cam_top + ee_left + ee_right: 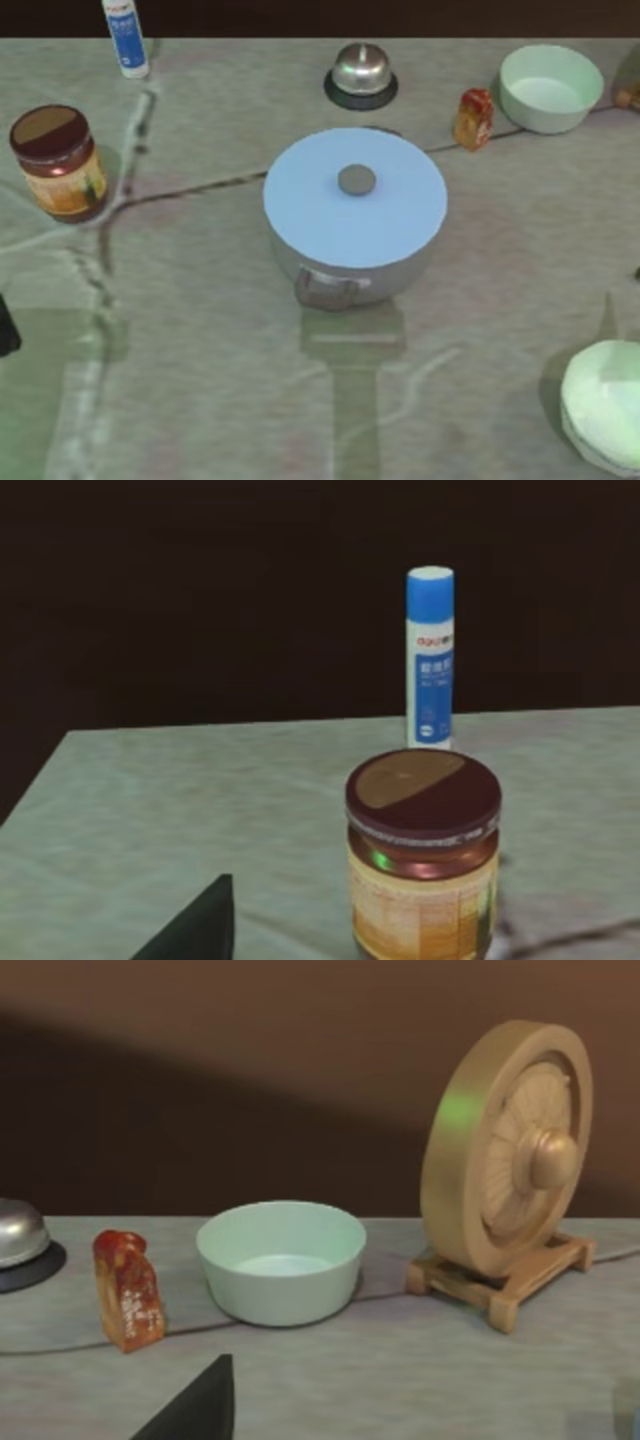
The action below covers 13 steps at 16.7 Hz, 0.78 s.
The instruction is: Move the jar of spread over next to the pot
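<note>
The jar of spread (pixel 58 163) stands upright at the table's far left, with a dark brown lid and an orange-yellow label; the left wrist view shows it close ahead (pixel 423 865). The pot (pixel 355 215), grey with a pale blue lid, a knob and a front handle, sits at the middle, well apart from the jar. My left gripper (pixel 5 328) waits at the left edge, nearer the front than the jar, open and empty; one dark finger (pixel 205 930) shows. My right arm is parked off the right edge; one finger (pixel 205 1410) shows, the gripper open.
A white-and-blue tube (pixel 125 38) stands at the back left. A silver bell (pixel 361 72), a red-orange packet (pixel 474 118) and a pale green bowl (pixel 550 87) line the back. A wooden wheel (pixel 510 1160) stands beside the bowl. A pale round object (pixel 603 405) lies at the front right.
</note>
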Each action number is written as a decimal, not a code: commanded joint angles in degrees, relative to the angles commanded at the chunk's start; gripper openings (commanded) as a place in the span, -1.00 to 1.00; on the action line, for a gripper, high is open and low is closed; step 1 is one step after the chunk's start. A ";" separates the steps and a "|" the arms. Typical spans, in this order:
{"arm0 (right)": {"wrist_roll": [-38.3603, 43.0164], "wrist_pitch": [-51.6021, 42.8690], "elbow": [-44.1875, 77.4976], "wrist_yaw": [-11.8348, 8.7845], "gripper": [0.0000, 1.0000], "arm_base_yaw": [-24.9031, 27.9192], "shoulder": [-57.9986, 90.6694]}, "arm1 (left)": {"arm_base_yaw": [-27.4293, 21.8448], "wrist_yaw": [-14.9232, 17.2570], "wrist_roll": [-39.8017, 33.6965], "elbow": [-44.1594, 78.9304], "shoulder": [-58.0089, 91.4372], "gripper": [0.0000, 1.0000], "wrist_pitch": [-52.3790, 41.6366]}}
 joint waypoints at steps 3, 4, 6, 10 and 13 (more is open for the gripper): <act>0.00 0.00 0.00 0.00 1.00 0.00 0.00 | 0.13 -0.09 4.09 11.37 10.95 1.00 -6.75; 0.00 0.00 0.00 0.00 1.00 0.00 0.00 | 0.14 -0.10 5.73 15.79 15.34 1.00 -9.48; 0.00 0.00 0.00 0.00 1.00 0.00 0.00 | 0.13 -0.08 9.29 25.28 24.91 1.00 -15.43; 0.00 0.00 0.00 0.00 1.00 0.00 0.00 | -0.04 0.05 17.35 46.27 46.59 1.00 -28.95; 0.00 0.00 0.00 0.00 1.00 0.00 0.00 | -0.23 0.20 23.76 62.71 63.82 1.00 -39.69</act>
